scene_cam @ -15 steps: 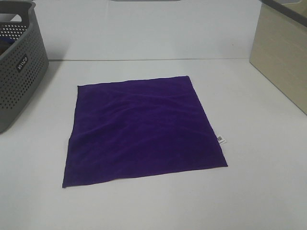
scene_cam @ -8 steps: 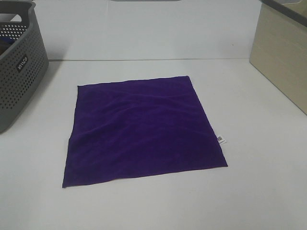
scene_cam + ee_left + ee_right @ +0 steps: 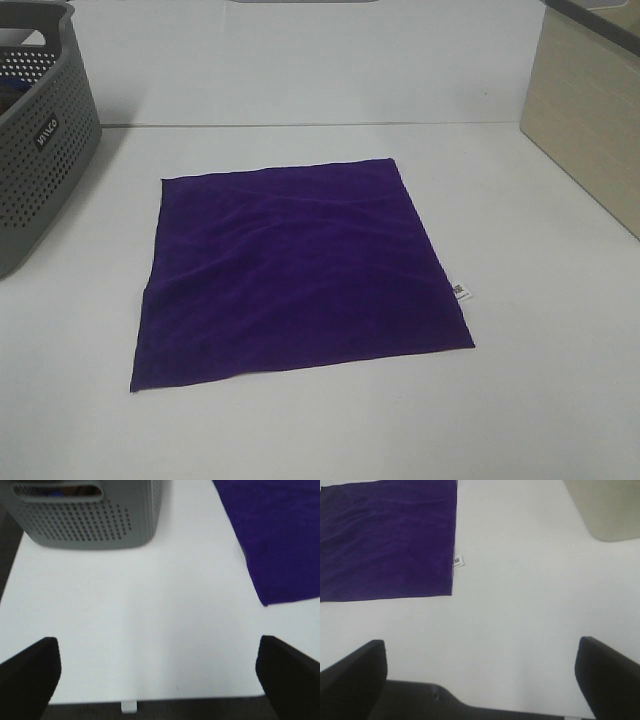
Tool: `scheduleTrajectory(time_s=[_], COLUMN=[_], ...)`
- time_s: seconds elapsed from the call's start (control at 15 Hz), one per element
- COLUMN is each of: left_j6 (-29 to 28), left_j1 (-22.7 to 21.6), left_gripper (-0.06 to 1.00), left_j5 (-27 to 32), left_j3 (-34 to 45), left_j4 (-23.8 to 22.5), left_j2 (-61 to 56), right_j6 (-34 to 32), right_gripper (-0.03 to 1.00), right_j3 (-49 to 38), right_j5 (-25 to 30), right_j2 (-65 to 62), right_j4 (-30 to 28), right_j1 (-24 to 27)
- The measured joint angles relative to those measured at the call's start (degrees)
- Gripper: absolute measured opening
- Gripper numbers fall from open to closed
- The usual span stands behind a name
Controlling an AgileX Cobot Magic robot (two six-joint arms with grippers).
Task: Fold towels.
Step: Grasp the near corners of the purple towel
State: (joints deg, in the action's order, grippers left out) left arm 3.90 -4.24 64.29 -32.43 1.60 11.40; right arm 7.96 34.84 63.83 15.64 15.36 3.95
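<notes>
Both grippers are at my near edge of the white table [image 3: 540, 400]. The left gripper [image 3: 159, 677] has its jaws spread wide over bare tabletop with nothing between them, and the right gripper [image 3: 480, 680] is just as wide and empty. Past them I see the purple towel [image 3: 300, 270] lying flat and unfolded mid-table, lightly rippled, its small white tag [image 3: 461, 292] poking out from the right edge. Farther back on the left stands the grey perforated basket [image 3: 40, 140], clear of the towel, and on the far right a beige box [image 3: 590, 110].

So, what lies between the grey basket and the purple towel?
Only bare white table separates the basket from the towel; the exterior high view and the left wrist view both show this.
</notes>
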Motion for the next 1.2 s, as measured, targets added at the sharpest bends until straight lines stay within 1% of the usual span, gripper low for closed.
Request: scheduleTrajectory(time_s=[0.07,0.13,0.2,0.27,0.33,0.4,0.47,0.53,0.6,0.67,0.8,0.87,0.93,1.07,1.2], left_j6=[-0.4,-0.3,2.0,5.1,7.9,9.8,13.0,16.4,20.1,24.4,33.3,36.6,38.8,42.3,45.0], left_j1=[0.0,0.0,0.0,0.0,0.0,0.0,0.0,0.0,0.0,0.0,0.0,0.0,0.0,0.0,0.0], left_gripper=[0.99,0.99,0.99,0.99,0.99,0.99,0.99,0.99,0.99,0.99,0.99,0.99,0.99,0.99,0.99], left_j5=[1.4,2.1,2.2,1.8,-0.3,-4.5,-10.7,-13.3,-14.4,-15.1,-16.8,-17.5,-18.2,-18.6,-20.0], left_j3=[-1.9,-3.7,-5.3,-6.1,-6.1,-6.1,-6.1,-6.0,-6.0,-6.0,-5.8,-5.7,-5.6,-5.6,-5.6], left_j4=[1.1,3.3,5.4,8.0,11.6,15.4,22.3,26.6,30.7,35.5,43.8,46.8,49.3,52.5,54.1], left_j2=[7.8,15.3,22.7,30.1,36.1,40.4,45.9,49.6,54.4,59.0,68.0,72.1,75.2,80.4,83.2], right_j6=[-1.5,-1.5,-0.8,2.1,6.5,13.1,22.8,28.1,32.5,35.8,40.7,42.4,43.0,43.4,43.4], right_gripper=[0.99,0.99,0.99,0.99,0.99,0.99,0.99,0.99,0.99,0.99,0.99,0.99,0.99,0.98,0.98], right_j3=[2.8,6.1,9.5,11.9,13.5,14.3,14.7,14.7,14.7,14.7,14.8,15.3,16.7,21.4,24.5], right_j5=[0.3,0.2,0.0,-0.1,-0.2,-1.0,-1.2,-1.2,-1.2,-0.6,0.6,0.9,1.0,1.1,1.1], right_j2=[7.3,15.5,25.3,34.0,43.2,50.6,59.4,64.3,68.3,72.1,80.2,82.8,85.0,88.7,91.3], right_j4=[0.9,1.9,2.6,4.0,7.9,13.2,22.5,27.6,30.5,31.9,32.5,32.5,32.5,32.8,33.1], right_j1=[0.0,0.0,0.0,0.0,0.0,0.0,0.0,0.0,0.0,0.0,0.0,0.0,0.0,0.1,0.1])
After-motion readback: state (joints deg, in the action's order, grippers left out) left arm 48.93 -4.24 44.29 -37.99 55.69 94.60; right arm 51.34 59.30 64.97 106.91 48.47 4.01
